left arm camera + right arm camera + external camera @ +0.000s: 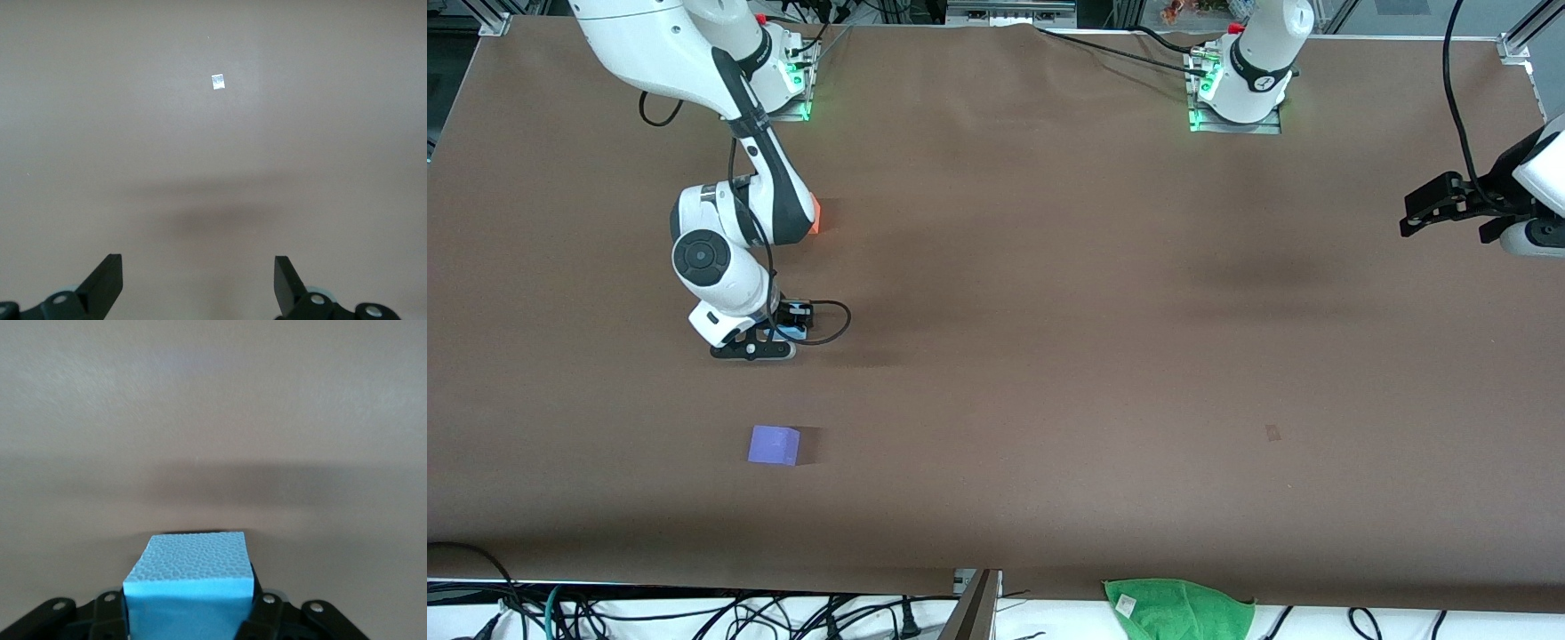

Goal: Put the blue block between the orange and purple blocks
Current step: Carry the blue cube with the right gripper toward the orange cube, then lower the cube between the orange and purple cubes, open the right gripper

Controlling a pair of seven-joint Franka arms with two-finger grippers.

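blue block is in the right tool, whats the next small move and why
Probably lower the blue block to the table and open the right tool. The tool grips the block, and in the front view it sits between the orange block and the purple block, roughly on their line. The left tool waits, open, at its own end.

Brown-covered table (1049,356), green cloth (1178,609) at its near edge.

Blue block (189,583): light sky-blue, pebbled surface. Purple block (774,444) violet; orange block (815,216) bright orange, mostly hidden. Table (1049,356) plain brown; cloth (1178,609) green.
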